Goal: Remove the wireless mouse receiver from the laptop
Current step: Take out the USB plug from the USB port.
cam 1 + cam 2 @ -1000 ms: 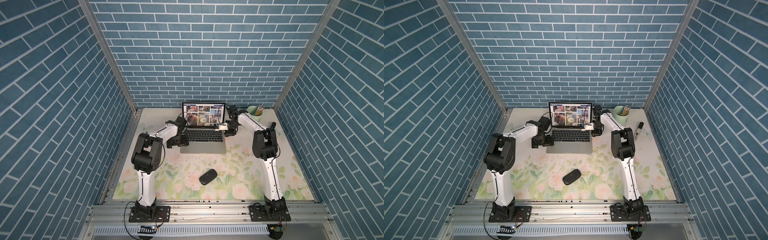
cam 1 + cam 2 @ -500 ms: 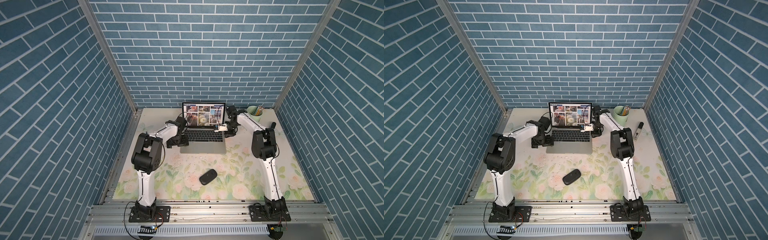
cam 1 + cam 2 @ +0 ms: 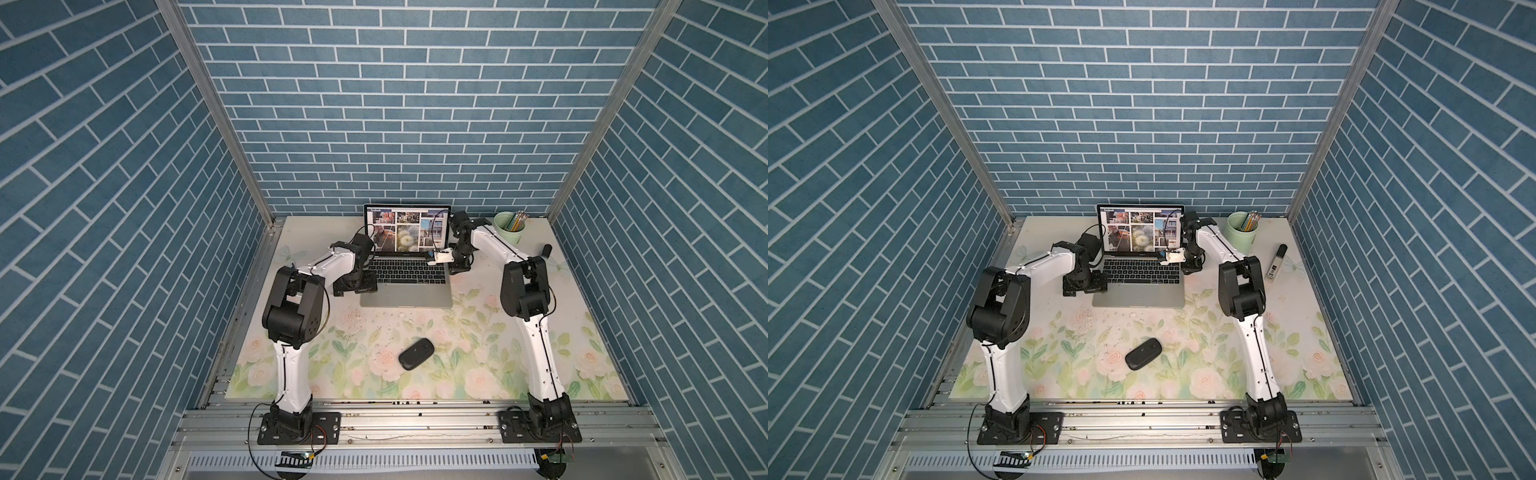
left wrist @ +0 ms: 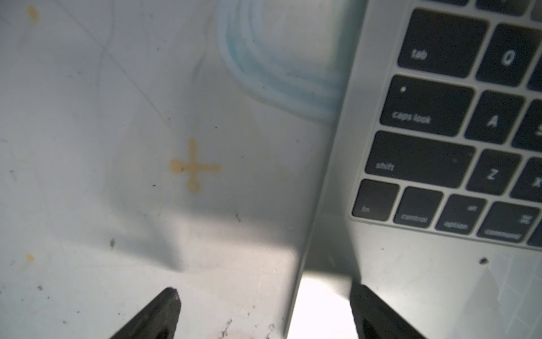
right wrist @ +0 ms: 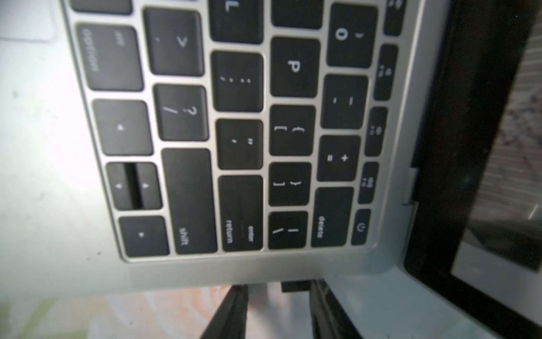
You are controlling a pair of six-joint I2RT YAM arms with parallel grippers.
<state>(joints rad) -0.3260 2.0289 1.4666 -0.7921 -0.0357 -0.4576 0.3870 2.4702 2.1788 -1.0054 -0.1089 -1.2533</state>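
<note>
Right wrist shows you the wireless mouse receiver (image 5: 295, 286) plugged into the laptop (image 5: 205, 271) edge, between the right gripper (image 5: 278, 306) fingers, not yet clamped; the left gripper (image 4: 264, 311) gapes wide astride the laptop's opposite edge.

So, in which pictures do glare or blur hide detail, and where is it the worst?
Left wrist view: white glare on the laptop edge, key labels soft. Right wrist view: glare washes out its palm rest, keys slightly blurred, the black receiver readable. Both top views: even light, sharp.
</note>
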